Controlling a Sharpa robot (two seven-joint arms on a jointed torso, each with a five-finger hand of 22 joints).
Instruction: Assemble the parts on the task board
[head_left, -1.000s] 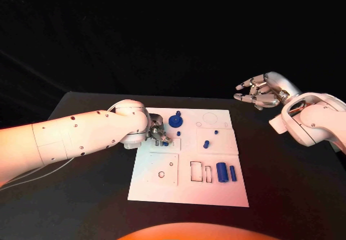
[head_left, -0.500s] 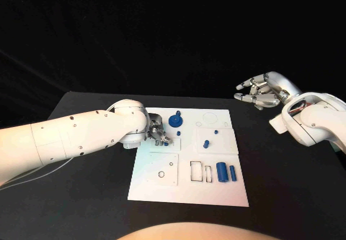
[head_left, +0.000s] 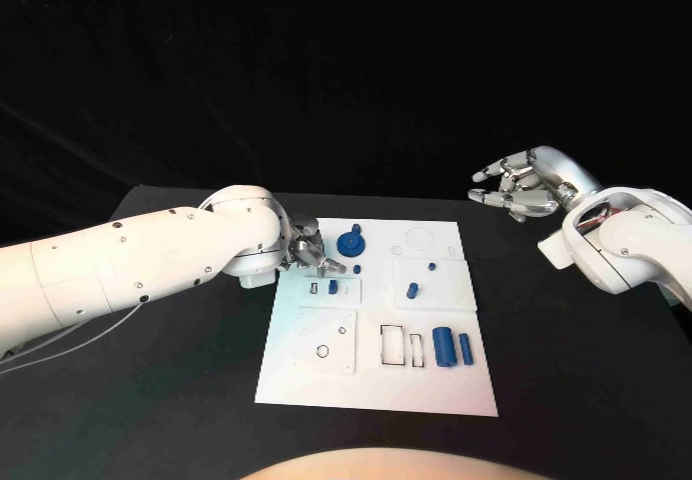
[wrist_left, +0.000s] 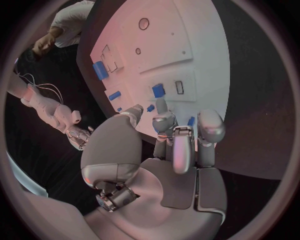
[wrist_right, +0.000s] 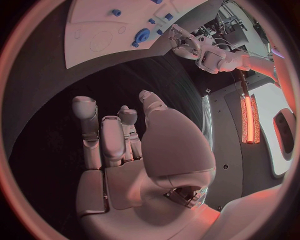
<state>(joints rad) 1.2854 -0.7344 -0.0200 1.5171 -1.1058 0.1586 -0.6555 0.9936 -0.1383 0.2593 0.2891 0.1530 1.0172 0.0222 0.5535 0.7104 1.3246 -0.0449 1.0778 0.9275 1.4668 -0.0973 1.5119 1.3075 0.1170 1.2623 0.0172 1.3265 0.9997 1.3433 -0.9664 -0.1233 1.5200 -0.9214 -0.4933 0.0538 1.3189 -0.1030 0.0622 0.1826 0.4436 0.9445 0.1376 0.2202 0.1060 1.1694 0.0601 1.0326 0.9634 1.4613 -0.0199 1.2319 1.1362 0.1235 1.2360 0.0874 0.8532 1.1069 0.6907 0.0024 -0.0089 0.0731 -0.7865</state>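
The white task board (head_left: 378, 385) lies mid-table. My left hand (head_left: 315, 254) hovers at its far left corner with fingers stretched out and nothing in them (wrist_left: 178, 135). Just in front of the fingertips a small blue piece (head_left: 333, 287) (wrist_left: 159, 90) stands on the board beside a narrow slot (head_left: 313, 287). A round blue part (head_left: 351, 241) sits next to the hand. Small blue pegs (head_left: 413, 289) lie mid-board, and a blue block (head_left: 444, 345) with a blue bar (head_left: 464, 347) lies to the right. My right hand (head_left: 522, 185) (wrist_right: 119, 135) is raised off the board's far right, fingers apart, empty.
The board carries rectangular cut-outs (head_left: 392, 342) and a small oval hole (head_left: 322, 350) in its near half, and a round outline (head_left: 420, 238) at the far right. Black table (head_left: 173, 400) surrounds the board on all sides.
My left hand has drawn back from the small blue piece by the slot and lifted slightly toward the board's far corner. The piece stays on the board. The right hand has not moved.
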